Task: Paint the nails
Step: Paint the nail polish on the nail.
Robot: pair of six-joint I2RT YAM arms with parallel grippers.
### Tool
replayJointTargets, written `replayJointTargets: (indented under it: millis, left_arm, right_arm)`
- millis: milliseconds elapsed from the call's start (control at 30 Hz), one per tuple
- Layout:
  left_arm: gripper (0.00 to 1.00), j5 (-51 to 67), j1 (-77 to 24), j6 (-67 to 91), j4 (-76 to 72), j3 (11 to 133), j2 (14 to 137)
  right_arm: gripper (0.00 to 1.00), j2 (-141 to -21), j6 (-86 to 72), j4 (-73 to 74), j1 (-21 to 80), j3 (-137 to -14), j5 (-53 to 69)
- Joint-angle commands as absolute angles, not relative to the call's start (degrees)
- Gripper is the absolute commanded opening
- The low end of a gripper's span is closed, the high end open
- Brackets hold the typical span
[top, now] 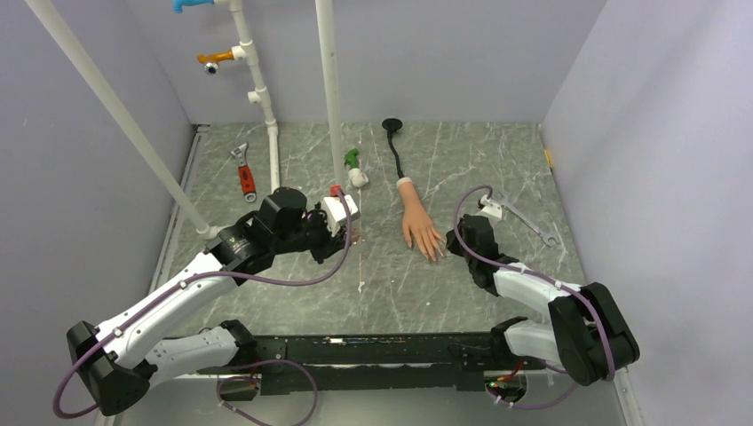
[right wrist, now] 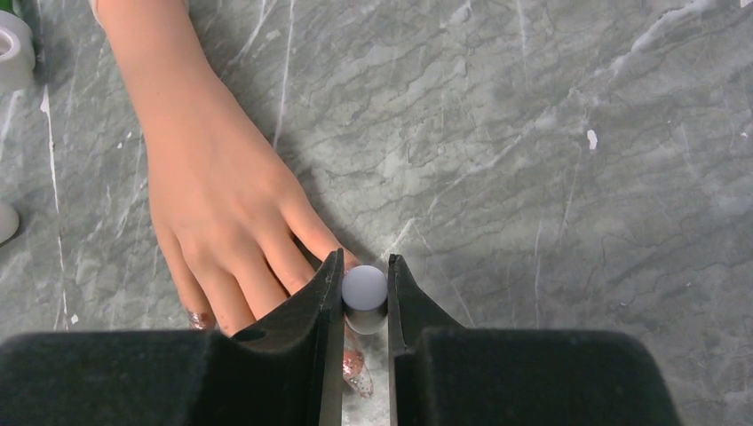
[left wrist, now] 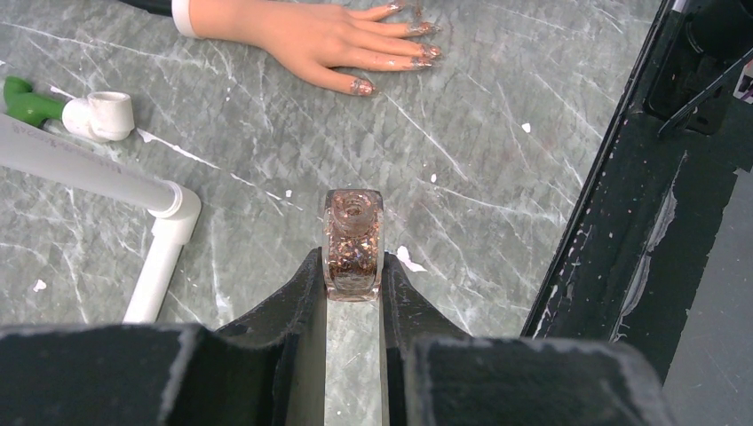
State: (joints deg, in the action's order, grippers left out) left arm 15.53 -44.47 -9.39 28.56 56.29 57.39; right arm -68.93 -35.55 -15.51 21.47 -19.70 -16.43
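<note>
Your left gripper [left wrist: 352,284], pointing right, clamps one open clear glitter bottle [left wrist: 353,240]; your right gripper [right wrist: 365,293] pinches one round white cap [right wrist: 364,287] at the nails [left wrist: 361,86] of one peach rubber hand [right wrist: 222,195].

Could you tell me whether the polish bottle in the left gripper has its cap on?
No, the polish bottle clamped in the left gripper shows a bare, open neck.

Nails [right wrist: 359,380] (most) behind right tool [right wrist: 365,266]
</note>
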Motion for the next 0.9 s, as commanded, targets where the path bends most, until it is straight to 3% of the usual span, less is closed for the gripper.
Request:
replayJointTargets:
  millis: [0, 867]
  left_arm:
    - [0.0, 15.5, -44.74, -9.63, 27.2, 58.97, 57.07]
    - [0.0, 15.53, -44.88, -9.65, 27.21, 59.0, 56.61]
  right_arm:
    - [0.0, -69.27, -34.71, -17.12, 21.28, -23.21, -17.14]
    - [0.0, -66.38, -34.54, -15.87, 21.27, -19.3, -17.86]
